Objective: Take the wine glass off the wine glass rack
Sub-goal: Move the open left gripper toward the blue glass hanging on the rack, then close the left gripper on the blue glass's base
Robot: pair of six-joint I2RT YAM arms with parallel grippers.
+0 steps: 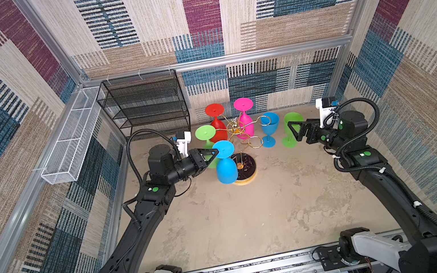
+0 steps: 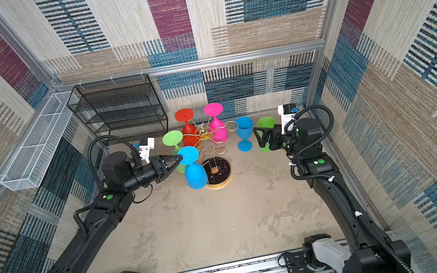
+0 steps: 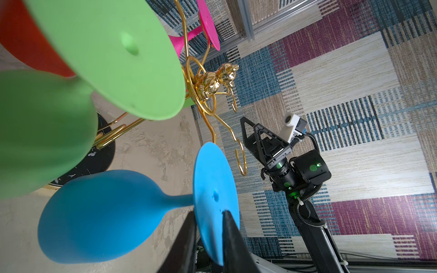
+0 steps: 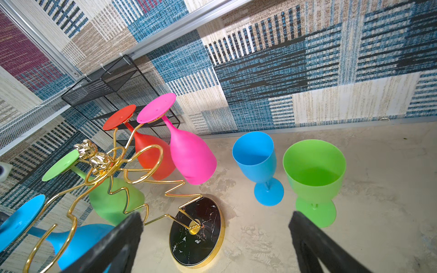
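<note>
The gold rack (image 1: 235, 129) stands in the middle of both top views, a bit toward the back, on the sandy table (image 1: 241, 223). A blue wine glass (image 1: 226, 169) hangs upside down from the rack's lower left arm. Its bowl is at the left edge of the round black base. The left gripper (image 1: 216, 154) reaches in from the left. Its fingers (image 3: 230, 234) are almost together and pinch the rim of the glass's flat foot (the left wrist view shows one finger on each side of it). A green glass (image 1: 205, 132), a red glass (image 1: 214, 110) and a pink glass (image 1: 243, 104) hang upside down on the rack too. To the right of the rack, a blue cup (image 1: 269, 125) and a green cup (image 1: 292, 117) stand upright on the table. The right gripper (image 1: 296, 131) hovers just in front of the green cup with its fingers wide apart, holding nothing.
</note>
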